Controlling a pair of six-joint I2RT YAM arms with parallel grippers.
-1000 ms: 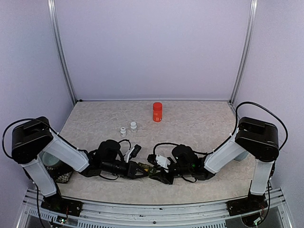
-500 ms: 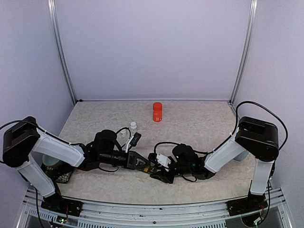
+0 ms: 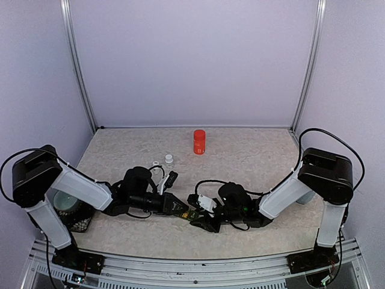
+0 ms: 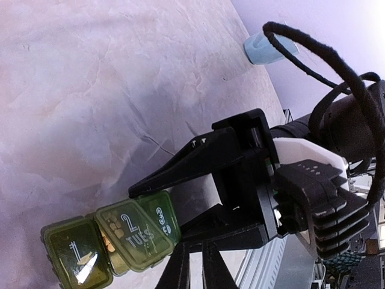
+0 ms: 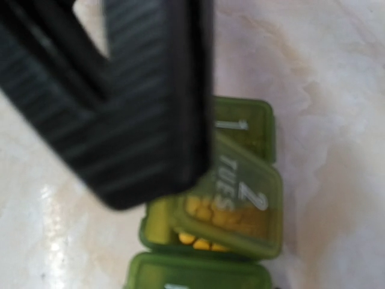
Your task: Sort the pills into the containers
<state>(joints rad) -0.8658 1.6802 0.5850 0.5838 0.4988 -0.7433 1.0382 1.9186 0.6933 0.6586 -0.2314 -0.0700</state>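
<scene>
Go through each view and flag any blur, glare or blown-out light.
Top view: evenly lit and sharp, only soft shadows under the arms. Left wrist: box in focus, a white glare patch on lid 1, upper right corner washed out. Right wrist: soft throughout, the black finger near the lens smeared, box lettering yet legible.

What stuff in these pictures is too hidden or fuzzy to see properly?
Left wrist view: glare on the containers hides what is inside compartment 1; a black cable covers part of the blue mug.
Right wrist view: a blurry black finger covers the containers' left side, and the bottom edge cuts off the third compartment.
Top view: the containers are almost hidden between the arms' fingers, and the pills are too small to see.
</scene>
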